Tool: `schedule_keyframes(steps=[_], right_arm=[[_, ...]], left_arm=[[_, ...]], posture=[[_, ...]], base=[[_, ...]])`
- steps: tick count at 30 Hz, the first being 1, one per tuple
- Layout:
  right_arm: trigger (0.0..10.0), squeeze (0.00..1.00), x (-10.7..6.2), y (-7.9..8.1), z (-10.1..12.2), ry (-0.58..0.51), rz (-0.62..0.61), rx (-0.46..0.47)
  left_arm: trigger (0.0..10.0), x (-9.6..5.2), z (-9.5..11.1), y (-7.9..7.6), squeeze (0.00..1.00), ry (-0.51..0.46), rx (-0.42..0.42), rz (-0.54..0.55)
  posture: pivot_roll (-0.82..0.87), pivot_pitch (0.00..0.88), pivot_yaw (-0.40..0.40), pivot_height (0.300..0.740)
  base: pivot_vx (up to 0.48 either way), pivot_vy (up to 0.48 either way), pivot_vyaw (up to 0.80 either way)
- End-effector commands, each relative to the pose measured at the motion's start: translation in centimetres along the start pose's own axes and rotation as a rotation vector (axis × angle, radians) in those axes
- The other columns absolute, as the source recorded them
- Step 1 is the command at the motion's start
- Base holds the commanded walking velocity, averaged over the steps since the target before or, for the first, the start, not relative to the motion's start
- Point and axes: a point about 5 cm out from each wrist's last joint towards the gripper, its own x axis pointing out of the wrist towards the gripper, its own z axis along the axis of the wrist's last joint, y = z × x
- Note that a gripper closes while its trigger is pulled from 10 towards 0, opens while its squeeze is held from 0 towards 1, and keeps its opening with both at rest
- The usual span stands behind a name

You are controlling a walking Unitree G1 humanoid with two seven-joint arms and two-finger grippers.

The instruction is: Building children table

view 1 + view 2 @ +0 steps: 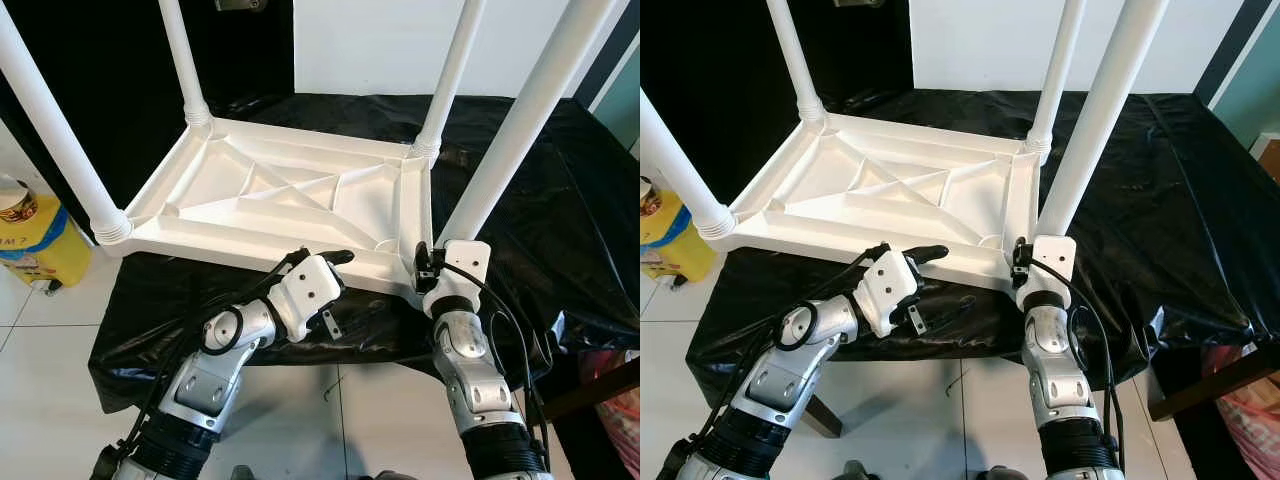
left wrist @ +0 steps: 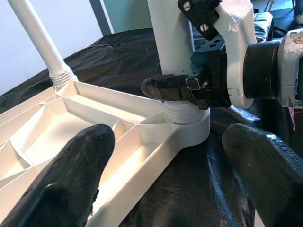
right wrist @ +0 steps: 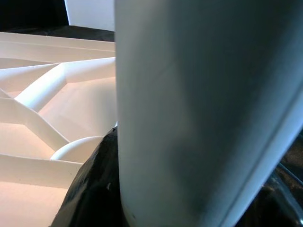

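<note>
White plastic children's table lies upside down on a black-draped desk, four round legs up. Right gripper pinches the nearest leg at its base; left gripper, jaws spread, straddles the tabletop's front edge.

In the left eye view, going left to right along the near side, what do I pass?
Yellow container → near-left leg → left end effector at the tabletop's near edge → right end effector shut on the near-right leg → black sheet.
</note>
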Motion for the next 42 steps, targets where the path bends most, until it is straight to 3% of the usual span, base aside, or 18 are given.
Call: schedule_keyframes(steps=[1, 12, 13, 21, 29, 38, 40, 41, 42], right_arm=[[10.0, 0.0, -0.7, -0.5, -2.1, 0.104, -0.026, -0.021], [10.0, 0.0, -0.9, -0.6, -1.7, 0.089, -0.042, -0.037], [10.0, 1.0, -1.0, -0.6, -1.6, 0.085, -0.039, -0.041], [10.0, 1.0, -1.1, -1.1, -1.2, 0.062, -0.021, -0.051], [10.0, 1.0, -1.3, -2.1, -0.2, -0.008, 0.211, -0.017], [10.0, 1.0, -0.8, -3.0, 0.5, -0.038, 0.343, -0.037], [10.0, 1.0, -0.2, -3.3, 0.8, -0.037, 0.47, -0.058], [10.0, 0.24, 0.0, -3.2, 0.9, -0.035, 0.525, -0.066], [10.0, 0.24, 0.0, -3.2, 0.9, -0.035, 0.525, -0.066]], left_arm=[[10.0, 0.2, -0.1, -0.1, 0.0, 0.005, 0.006, 0.028], [10.0, 0.3, -0.1, -0.2, 0.0, 0.001, 0.005, 0.025], [10.0, 0.3, -0.1, -0.2, 0.0, 0.001, 0.005, 0.026], [10.0, 0.3, -0.1, -0.2, 0.0, 0.002, 0.004, 0.03], [10.0, 0.2, -0.2, -0.2, 0.0, 0.004, -0.003, 0.033], [10.0, 0.3, -0.2, -0.1, 0.0, 0.001, -0.002, 0.033], [10.0, 0.4, -0.2, 0.0, 0.0, 0.003, -0.001, 0.033], [10.0, 0.3, -0.2, 0.0, 0.0, 0.004, 0.001, 0.033], [10.0, 0.3, -0.2, 0.0, 0.0, 0.004, 0.001, 0.033]], posture=[[-0.01, 0.033, -0.051, 0.74], [-0.01, 0.036, -0.052, 0.74], [-0.01, 0.038, -0.053, 0.74], [-0.01, 0.042, -0.054, 0.74], [-0.03, 0.055, -0.045, 0.74], [-0.03, 0.056, -0.04, 0.74], [-0.03, 0.057, -0.039, 0.74], [-0.03, 0.057, -0.041, 0.74], [-0.03, 0.057, -0.041, 0.74]], base=[[0.0, 0.0, 0.0], [0.0, 0.0, 0.0], [0.0, 0.0, 0.0], [0.0, 0.0, 0.0], [0.0, 0.0, 0.0], [0.0, 0.0, 0.0], [0.0, 0.0, 0.0], [0.0, 0.0, 0.0], [0.0, 0.0, 0.0]])
